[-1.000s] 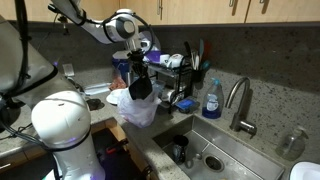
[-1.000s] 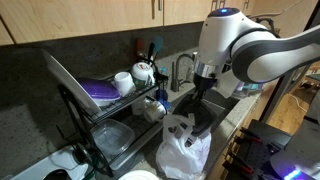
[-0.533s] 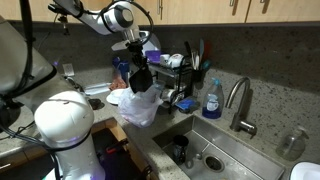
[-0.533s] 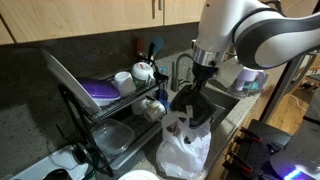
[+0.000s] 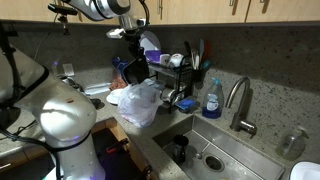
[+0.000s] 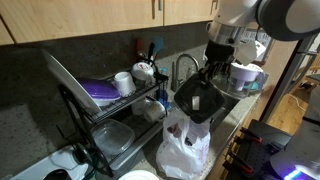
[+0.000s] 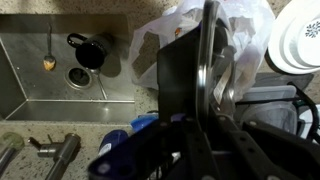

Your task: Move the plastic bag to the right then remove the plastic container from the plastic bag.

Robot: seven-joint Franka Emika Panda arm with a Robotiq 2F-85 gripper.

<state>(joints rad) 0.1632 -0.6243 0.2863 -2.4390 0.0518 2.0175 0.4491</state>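
You are gripping a dark, square plastic container (image 6: 196, 102) with your gripper (image 6: 207, 82), fingers clenched on its upper edge, holding it tilted at centre right of the frame. The crinkled, translucent whitish plastic bag (image 6: 185, 152) is sitting directly below it, at the lower centre, beside the black wire dish rack (image 6: 70, 100). In the wrist view the bag (image 7: 240, 20) is showing at the upper right.

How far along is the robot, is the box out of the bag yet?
Nearly there. Done: the dark container looks lifted just clear of the bag, which sits slumped below it. In hand: the jaws are clamped on the container's top edge, holding it in the air. Left: carrying it aside and setting it down. Whether the bag was moved right first can't be told from these pictures.
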